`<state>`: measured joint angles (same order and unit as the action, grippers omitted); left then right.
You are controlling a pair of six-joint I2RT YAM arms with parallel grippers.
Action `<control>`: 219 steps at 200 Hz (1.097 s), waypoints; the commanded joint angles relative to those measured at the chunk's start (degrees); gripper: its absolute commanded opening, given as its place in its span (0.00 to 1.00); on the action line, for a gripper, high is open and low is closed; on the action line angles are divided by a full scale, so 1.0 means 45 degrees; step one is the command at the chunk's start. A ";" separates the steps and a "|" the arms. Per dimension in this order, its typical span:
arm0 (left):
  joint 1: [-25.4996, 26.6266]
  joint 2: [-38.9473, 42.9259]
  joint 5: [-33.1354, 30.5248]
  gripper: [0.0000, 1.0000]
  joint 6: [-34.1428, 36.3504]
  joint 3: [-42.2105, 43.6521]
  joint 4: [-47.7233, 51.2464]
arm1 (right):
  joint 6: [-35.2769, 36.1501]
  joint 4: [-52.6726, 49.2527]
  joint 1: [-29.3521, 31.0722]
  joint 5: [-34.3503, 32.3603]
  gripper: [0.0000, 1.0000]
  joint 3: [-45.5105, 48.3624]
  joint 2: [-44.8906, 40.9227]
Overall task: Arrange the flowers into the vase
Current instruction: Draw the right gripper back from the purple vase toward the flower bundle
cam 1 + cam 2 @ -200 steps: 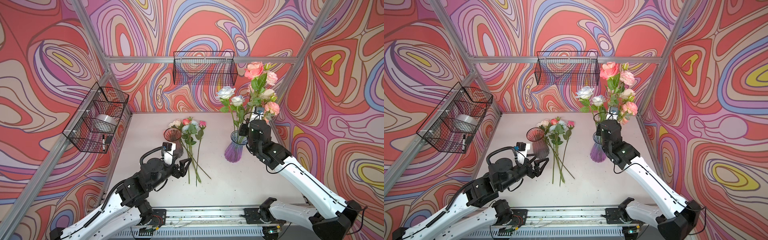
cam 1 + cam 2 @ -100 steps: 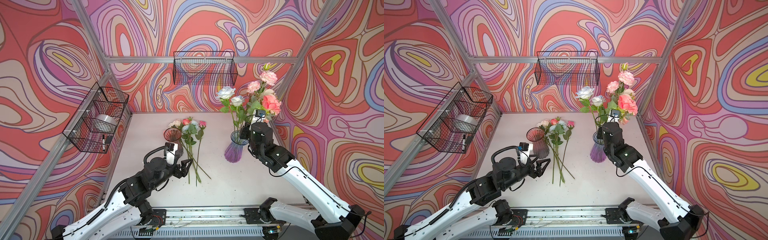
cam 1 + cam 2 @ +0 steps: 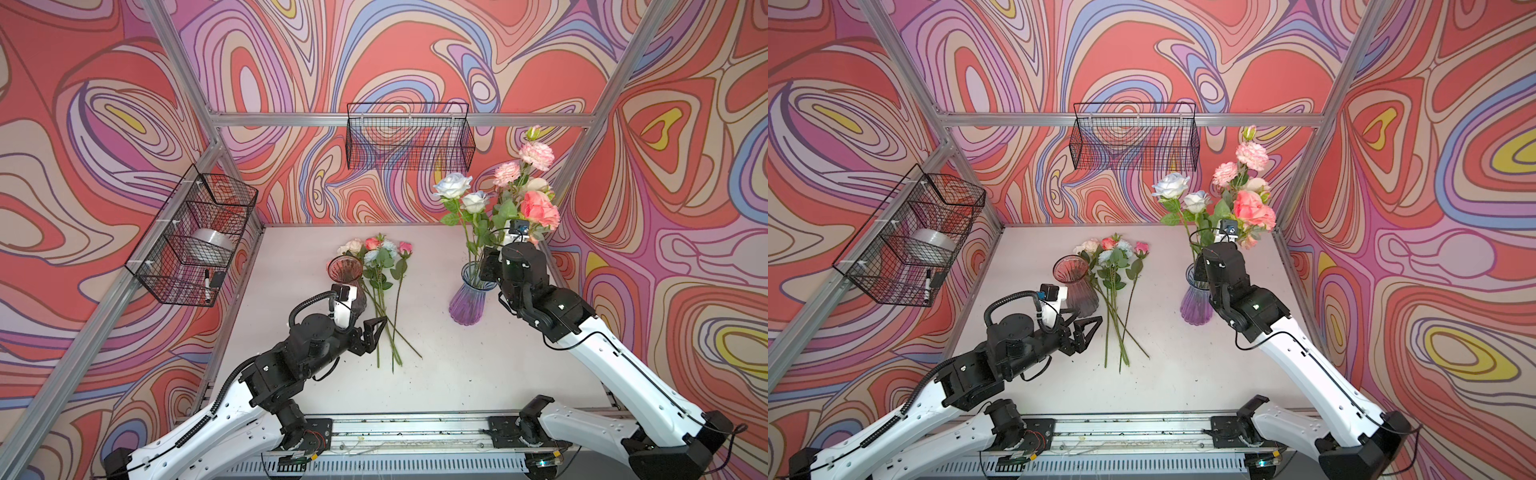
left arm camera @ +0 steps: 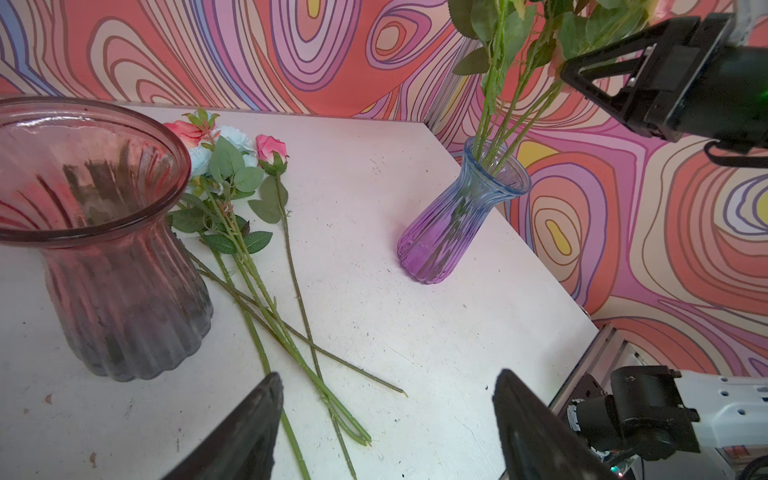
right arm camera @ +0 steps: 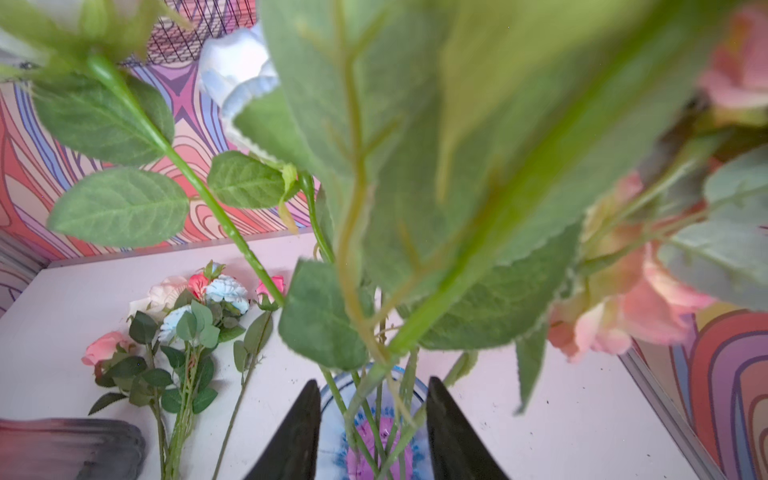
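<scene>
Purple vase point(image 3: 466, 303), right: stems point(image 5: 199, 191) stand inside; right gripper point(image 5: 372, 386) parted around them, likely for release. Left gripper point(image 4: 388, 374) wide, empty, near loose flowers point(image 3: 376, 254).

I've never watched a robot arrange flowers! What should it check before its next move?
1. Purple vase upright: ok.
2. Right pincer open, not clamping the standing flowers: ok.
3. Left pincer open over the loose flowers: ok.
4. Pink vase upright and empty: ok.
5. Every flower in a vase: not ok, a bunch lies on the table.
6. Leaves clear of the right pincer: cannot tell.
</scene>
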<state>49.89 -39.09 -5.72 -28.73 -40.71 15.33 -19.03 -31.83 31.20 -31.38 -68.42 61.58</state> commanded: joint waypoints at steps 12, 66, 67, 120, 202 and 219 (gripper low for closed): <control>0.0015 -0.0221 0.0265 0.80 -0.0025 0.0143 -0.0608 | -0.0807 -0.2299 -0.0027 0.0975 0.48 -0.0587 -0.0843; 0.0015 -0.0887 0.0469 0.80 -0.0080 -0.0073 -0.0980 | -0.0814 -0.3675 -0.0039 0.1778 0.53 -0.1315 -0.1106; 0.0011 -0.0895 0.0479 0.80 -0.0080 -0.0083 -0.0983 | -0.0812 -0.3691 -0.0049 0.1797 0.53 -0.1336 -0.1096; 0.0020 -0.1424 0.0628 0.80 -0.0079 -0.0479 -0.0971 | -0.1083 -0.5101 -0.0033 0.2287 0.59 -0.2708 -0.1037; 0.0016 -0.2072 -0.0162 0.80 0.0018 -0.1425 -0.0132 | -0.1657 -0.8214 -0.0038 0.2325 0.64 -0.4317 -0.1682; 0.0022 -0.2166 -0.0156 0.80 0.0067 -0.1549 -0.0126 | -0.1492 -0.8354 -0.0039 0.2027 0.65 -0.4689 -0.1666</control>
<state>49.89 -48.34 -4.80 -28.71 -45.50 13.39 -25.82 -66.00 31.20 -20.29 -86.74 54.94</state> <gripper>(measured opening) 0.798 0.643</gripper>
